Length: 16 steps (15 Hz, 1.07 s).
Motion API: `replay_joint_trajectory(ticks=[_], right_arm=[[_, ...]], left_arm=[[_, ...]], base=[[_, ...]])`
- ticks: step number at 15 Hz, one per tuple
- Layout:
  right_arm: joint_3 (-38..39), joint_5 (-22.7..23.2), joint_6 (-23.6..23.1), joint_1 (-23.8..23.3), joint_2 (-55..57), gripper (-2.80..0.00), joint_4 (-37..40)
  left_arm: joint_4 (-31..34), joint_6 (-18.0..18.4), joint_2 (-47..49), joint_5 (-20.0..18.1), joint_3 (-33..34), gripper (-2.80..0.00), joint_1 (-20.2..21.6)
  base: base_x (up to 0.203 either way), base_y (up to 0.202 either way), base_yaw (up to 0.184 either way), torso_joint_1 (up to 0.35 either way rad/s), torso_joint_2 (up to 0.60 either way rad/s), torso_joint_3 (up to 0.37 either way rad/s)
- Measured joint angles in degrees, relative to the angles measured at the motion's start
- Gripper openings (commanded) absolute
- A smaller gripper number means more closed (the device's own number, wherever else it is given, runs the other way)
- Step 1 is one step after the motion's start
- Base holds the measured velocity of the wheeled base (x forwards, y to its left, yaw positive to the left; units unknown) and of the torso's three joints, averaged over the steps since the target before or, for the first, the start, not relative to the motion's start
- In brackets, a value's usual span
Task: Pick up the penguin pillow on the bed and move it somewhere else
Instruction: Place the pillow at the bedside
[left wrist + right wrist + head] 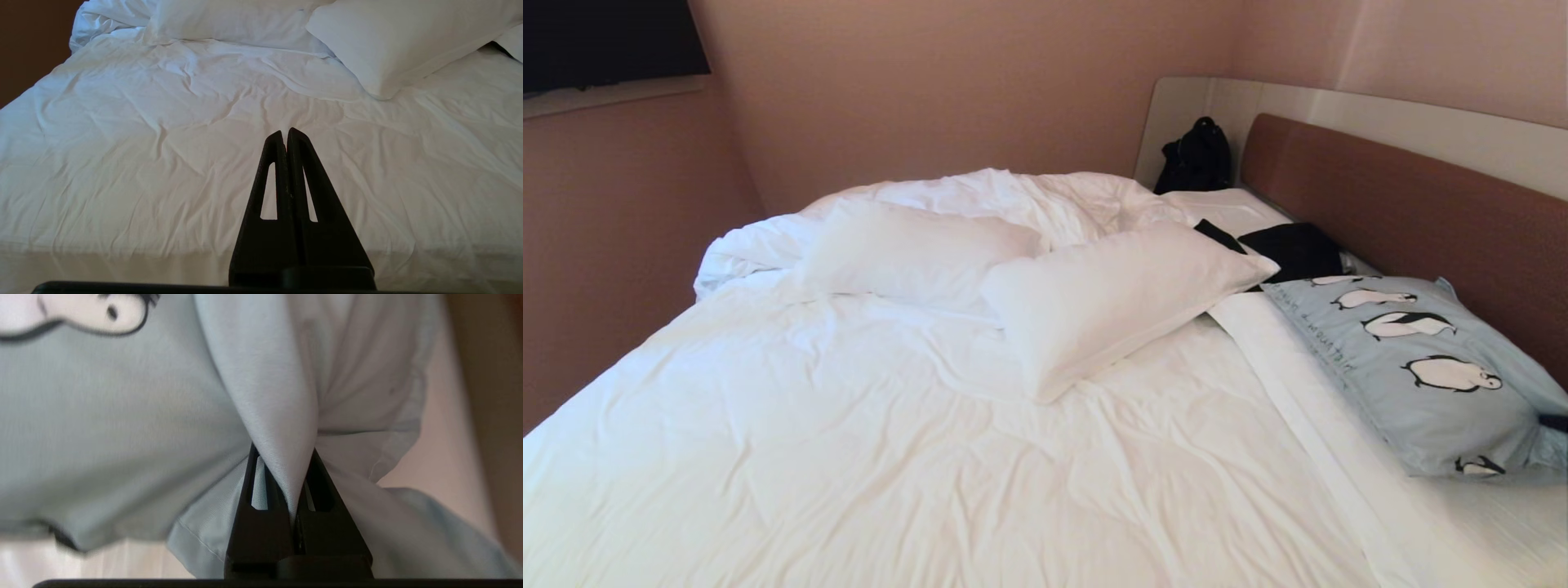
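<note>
From the head view, the large double bed (866,441) with its rumpled white duvet fills most of the scene, its brown wooden headboard (1413,212) framed in pale grey running along the right side. The rectangular pale blue penguin pillow (1429,384), printed with black-and-white penguins and a line of handwritten-style text, lies at the right edge of the bed, just beside the headboard. Two plain white pillows (1111,294) lie across the middle of the duvet, one overlapping the other. A dark folded garment (1294,249) lies between the nearer white pillow and the penguin pillow, and a black bag (1196,155) stands in the far corner against the grey frame. A small dark shape shows at the right border touching the penguin pillow's edge; what it is cannot be told from here

In the left wrist view, the left gripper (285,132) hangs over the bare white duvet, well apart from the pillows, its two black fingers pressed together with nothing between them

In the right wrist view, the right gripper (286,457) is clamped tight on a bunched fold of the penguin pillow's pale blue fabric, which rises as a pinched ridge out of the black fingers. Part of a printed penguin shows near one corner
</note>
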Motion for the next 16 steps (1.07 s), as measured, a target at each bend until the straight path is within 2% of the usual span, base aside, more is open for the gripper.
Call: replay_joint_trajectory(ticks=[6, 9, 12, 13, 16], right_arm=[[-6.2, -4.0, 10.2, -1.0, 1.1, -2.80, -0.4], [-7.1, -7.8, 12.0, -1.1, 2.9, -2.80, -1.0], [-7.1, -9.6, 11.9, -1.2, 4.0, -2.80, -1.1], [-7.0, -9.6, 11.8, -1.3, 4.2, 0.00, -1.1], [-5.5, -9.1, 11.9, -2.0, 3.4, 0.00, -0.8]], left_arm=[[0.0, 0.0, 0.0, 0.0, 0.0, -2.80, 0.0], [0.0, 0.0, 0.0, 0.0, 0.0, -2.80, 0.0], [0.0, 0.0, 0.0, 0.0, 0.0, -2.80, 0.0], [0.0, 0.0, 0.0, 0.0, 0.0, -2.80, 0.0], [0.0, 0.0, 0.0, 0.0, 0.0, -2.80, 0.0]], base=[[0.000, 0.000, 0.000, 0.000, 0.00, 0.000], [0.000, 0.000, 0.000, 0.000, 0.00, 0.000], [0.000, 0.000, 0.000, 0.000, 0.00, 0.000], [0.000, 0.000, 0.000, 0.000, 0.00, 0.000], [0.000, 0.000, 0.000, 0.000, 0.00, 0.000]])
